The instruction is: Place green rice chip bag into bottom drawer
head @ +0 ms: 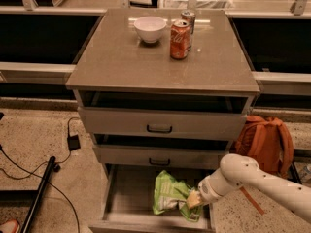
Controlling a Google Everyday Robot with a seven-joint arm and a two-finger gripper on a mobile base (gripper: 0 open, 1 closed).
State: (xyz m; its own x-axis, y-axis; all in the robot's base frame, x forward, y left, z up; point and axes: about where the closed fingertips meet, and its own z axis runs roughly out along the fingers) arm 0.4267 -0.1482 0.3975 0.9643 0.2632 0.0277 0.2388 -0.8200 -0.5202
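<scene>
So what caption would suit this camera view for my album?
Robot's claw at the green rice chip bag inside the open bottom drawer.

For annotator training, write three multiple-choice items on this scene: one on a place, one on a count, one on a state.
1. Where is the bag? A) on the cabinet top B) in the bottom drawer C) on the ground
2. How many cans stand by the bowl? A) one B) two C) four
3. The bottom drawer is: A) open B) shut C) removed

B: the bag lies inside it, with the gripper at its right edge.
B: two cans, one behind the other.
A: it is pulled out, inside showing.
</scene>
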